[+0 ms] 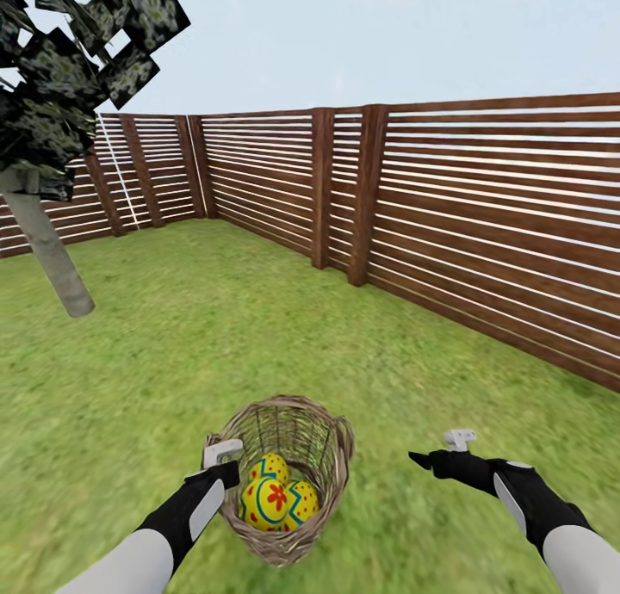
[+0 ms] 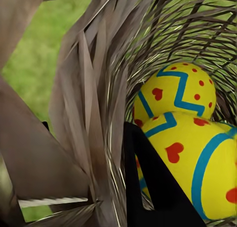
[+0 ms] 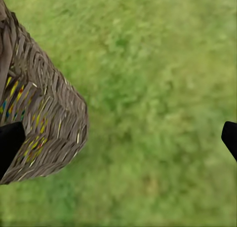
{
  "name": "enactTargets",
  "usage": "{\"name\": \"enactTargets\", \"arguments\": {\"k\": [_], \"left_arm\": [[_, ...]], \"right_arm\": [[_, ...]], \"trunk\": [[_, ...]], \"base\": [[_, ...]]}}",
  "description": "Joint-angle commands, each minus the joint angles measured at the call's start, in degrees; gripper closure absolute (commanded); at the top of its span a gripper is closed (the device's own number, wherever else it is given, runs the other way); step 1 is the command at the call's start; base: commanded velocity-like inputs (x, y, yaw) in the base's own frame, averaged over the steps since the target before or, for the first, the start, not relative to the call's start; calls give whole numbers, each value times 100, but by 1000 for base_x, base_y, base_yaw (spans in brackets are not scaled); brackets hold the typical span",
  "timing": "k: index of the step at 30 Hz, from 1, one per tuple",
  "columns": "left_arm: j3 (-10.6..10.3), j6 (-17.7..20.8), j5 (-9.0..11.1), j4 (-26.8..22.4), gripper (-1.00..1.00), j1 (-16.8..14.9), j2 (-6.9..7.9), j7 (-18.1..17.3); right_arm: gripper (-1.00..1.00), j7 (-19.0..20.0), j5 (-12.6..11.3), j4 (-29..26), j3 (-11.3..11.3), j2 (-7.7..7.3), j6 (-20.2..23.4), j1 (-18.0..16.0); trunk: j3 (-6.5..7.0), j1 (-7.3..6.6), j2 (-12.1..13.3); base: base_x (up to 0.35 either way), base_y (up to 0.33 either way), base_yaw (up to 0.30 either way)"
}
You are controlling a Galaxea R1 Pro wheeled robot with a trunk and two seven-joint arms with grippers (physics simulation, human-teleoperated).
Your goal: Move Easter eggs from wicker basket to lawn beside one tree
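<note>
1. Easter eggs [image 1: 274, 495], three of them, lie clustered at the bottom of the wicker basket [image 1: 331, 456], which the left gripper holds above the lawn [image 1: 172, 353] near the robot, well apart from the fence corner.
2. No brand, label or readable writing shows on any object in the garden.
3. Reaching forward and inward from the lower left, the left arm sets the left gripper [image 1: 226, 458] at the basket's near-left rim. In the left wrist view one dark finger [image 2: 153, 187] sits inside the basket against an egg [image 2: 197, 168], with the woven wall just beside it. Its jaws are closed on the rim.
4. Stretching forward from the lower right, the right arm holds the right gripper [image 1: 435, 458] above the grass, apart from the basket's right side. In the right wrist view its two dark fingertips [image 3: 10, 145] stand wide apart, open and holding nothing, the basket wall [image 3: 44, 133] by one of them.
5. Each egg is bright yellow with blue zigzag bands, red dots and small red heart-like marks; a second egg [image 2: 180, 91] rests touching the nearer one.
6. A tree [image 1: 52, 250] with a pale grey leaning trunk and dark angular leaves rises from the lawn's far left, before the brown slatted fence [image 1: 482, 224].
</note>
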Motion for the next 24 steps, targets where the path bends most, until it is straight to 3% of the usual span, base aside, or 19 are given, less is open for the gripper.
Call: {"name": "enactTargets", "arguments": {"k": [1, 6, 24], "left_arm": [[-46, 24, 48, -16, 100, -2, 2, 56], [-46, 24, 48, -17, 100, -2, 3, 52], [-37, 15, 48, -17, 100, -2, 31, 52]], "right_arm": [[-100, 32, -6, -7, -34, 3, 53, -1], [-100, 24, 1, -7, -34, 10, 53, -2], [-100, -132, 3, 0, -34, 17, 44, -2]], "trunk": [[13, -23, 39], [103, -133, 239], [103, -133, 239]], "base": [[0, 0, 7], [0, 0, 39], [0, 0, 288]]}}
